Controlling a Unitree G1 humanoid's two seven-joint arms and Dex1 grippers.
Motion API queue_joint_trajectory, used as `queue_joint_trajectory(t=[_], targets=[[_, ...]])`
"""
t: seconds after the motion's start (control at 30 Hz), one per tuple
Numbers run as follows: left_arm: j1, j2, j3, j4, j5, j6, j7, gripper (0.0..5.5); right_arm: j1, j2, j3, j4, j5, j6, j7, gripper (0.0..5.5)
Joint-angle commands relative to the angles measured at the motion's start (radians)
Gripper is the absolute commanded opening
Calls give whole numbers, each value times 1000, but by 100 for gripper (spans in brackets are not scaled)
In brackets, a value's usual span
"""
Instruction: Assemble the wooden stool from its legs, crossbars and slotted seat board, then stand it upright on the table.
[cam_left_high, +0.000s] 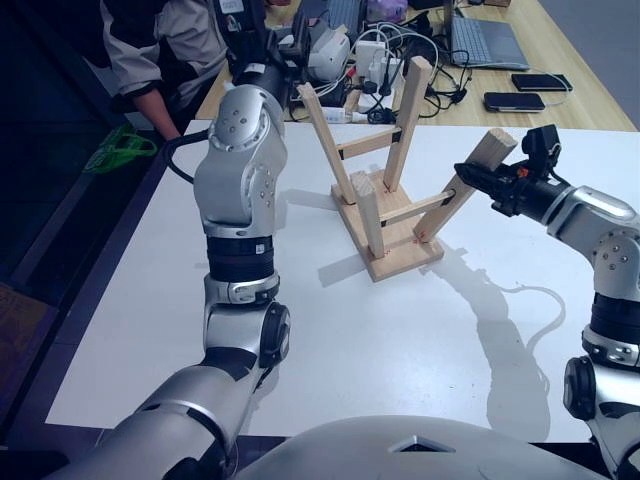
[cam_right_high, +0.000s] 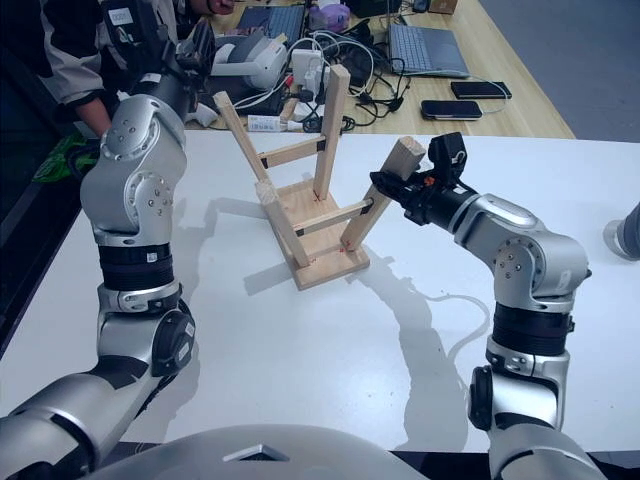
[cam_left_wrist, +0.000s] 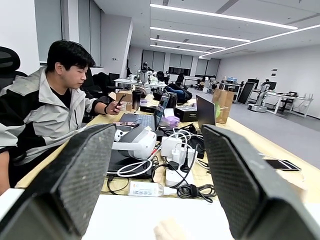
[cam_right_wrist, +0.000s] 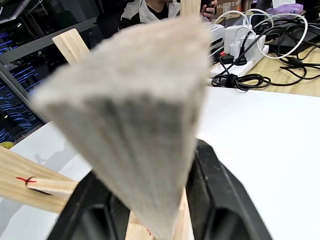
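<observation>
The wooden stool stands upside down on the white table, its seat board (cam_left_high: 404, 258) flat on the surface and its legs pointing up. Crossbars (cam_left_high: 368, 141) join the legs. My right gripper (cam_left_high: 478, 178) is shut on the near-right leg (cam_left_high: 463, 190) close to its upper end; in the right wrist view that leg (cam_right_wrist: 145, 115) sits between the dark fingers (cam_right_wrist: 222, 200). My left gripper (cam_left_high: 283, 62) is held high behind the far-left leg (cam_left_high: 325, 130), open, with nothing between its fingers (cam_left_wrist: 75, 180).
A wooden desk (cam_left_high: 560, 105) beyond the table carries cables, a power strip (cam_left_high: 372, 60), a laptop (cam_left_high: 485, 40) and two phones (cam_left_high: 514, 101). A seated person (cam_left_wrist: 55, 100) is behind the left arm. Bare table (cam_left_high: 400, 360) lies in front of the stool.
</observation>
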Motion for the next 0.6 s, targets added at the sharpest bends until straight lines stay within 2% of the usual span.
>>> queue_joint_trajectory(t=[0.03,0.27,0.43,0.6], targets=[[-21,7,-3,8,2,0,-10,316,12,-13,4,-55,20,-7,16,146],[-23,12,-13,24,13,-10,-22,316,39,-37,52,-99,21,-29,86,254],[-38,34,-34,32,30,-28,-45,316,-1,-115,48,-147,108,41,181,254],[-38,72,-89,51,88,-78,-88,316,-159,-191,-2,-34,143,34,232,254]])
